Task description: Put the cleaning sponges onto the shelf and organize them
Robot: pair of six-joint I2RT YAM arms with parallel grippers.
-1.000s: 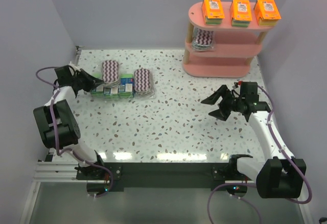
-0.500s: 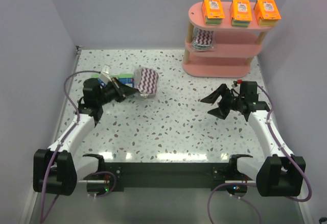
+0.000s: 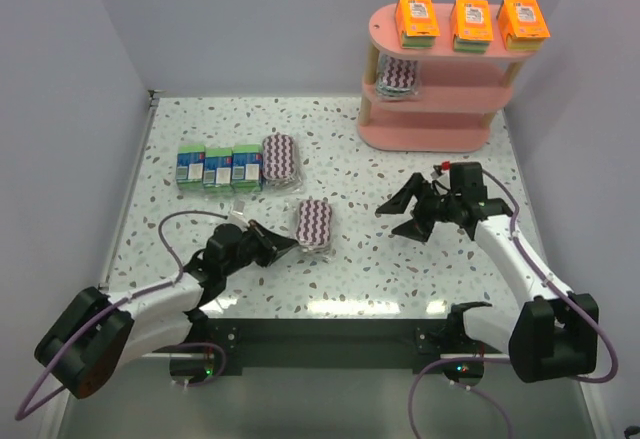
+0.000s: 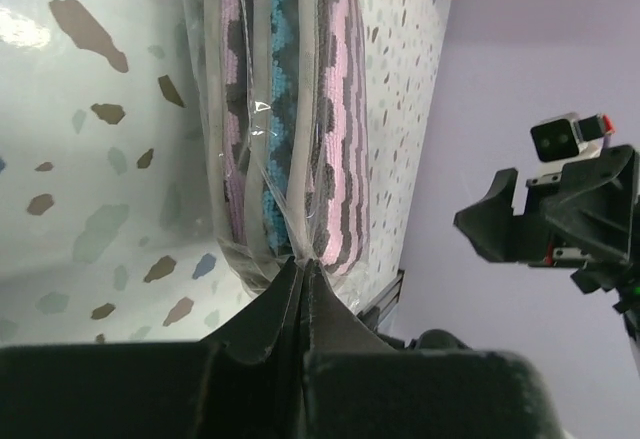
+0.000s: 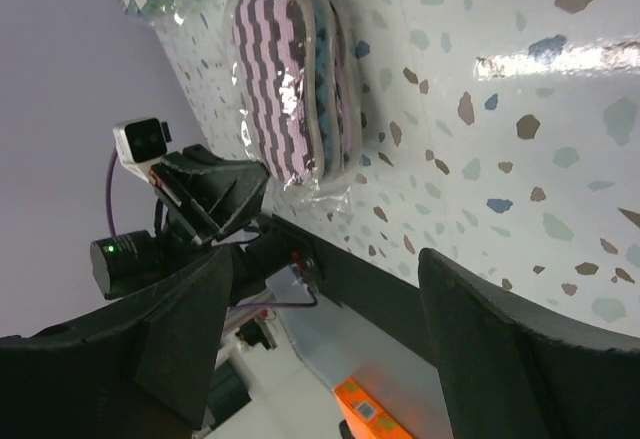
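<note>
The left tool (image 3: 284, 243) is clamped on the wrap seam of a held zigzag pack (image 3: 313, 224) in the air mid-way over the counter (image 3: 340, 149). This is probably to put it within reach of the right tool (image 3: 402, 216), whose fingers are apart. The far-right shelf (image 3: 440, 139) carries three orange packs (image 3: 470, 21) and one shelved zigzag pack (image 3: 400, 75). One loose zigzag pack (image 3: 280, 155) and three blue-green boxes (image 3: 218, 168) sit far left.

Pink shelf (image 3: 430, 137) w/ pale wood posts (image 3: 371, 69), 3 orange packs (image 3: 472, 21) on top tier; near zigzag pack (image 3: 314, 224) purple-white w/ teal middle layer in clear wrap, same zigzag on far-left pack (image 3: 279, 156) & mid-tier pack (image 3: 400, 74); boxes (image 3: 218, 167) blue-green; surface (image 3: 330, 129) white w/ grey, brown & blue speckles.
</note>
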